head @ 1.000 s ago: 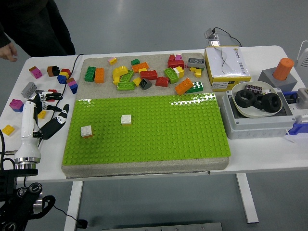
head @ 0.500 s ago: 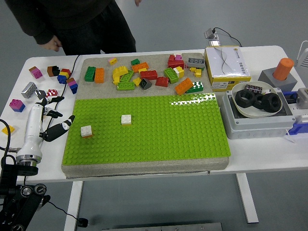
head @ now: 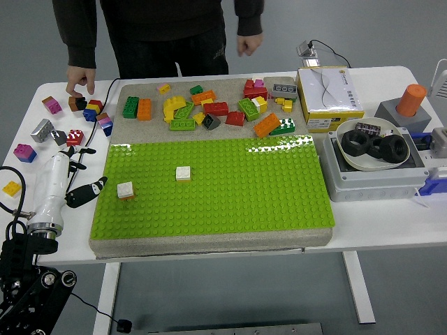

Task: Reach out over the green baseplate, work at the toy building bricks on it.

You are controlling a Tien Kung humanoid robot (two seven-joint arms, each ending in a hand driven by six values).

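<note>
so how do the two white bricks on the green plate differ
The left white brick sits nearer the table's front edge and the left hand; the right white brick sits farther back, toward the middle. The left one shows an orange-brown base, the right a yellowish one. Both are small, white-topped, and stand apart on the green baseplate.

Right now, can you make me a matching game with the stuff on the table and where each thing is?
Things:
1. two white bricks
2. black nuts
3. orange cylinder
4. left hand

Places:
A. in the white bowl
B. on the grey block
C. beside the left edge of the green baseplate
D. on the green baseplate

Pairs: 1-D, 2-A, 3-B, 4-C
</note>
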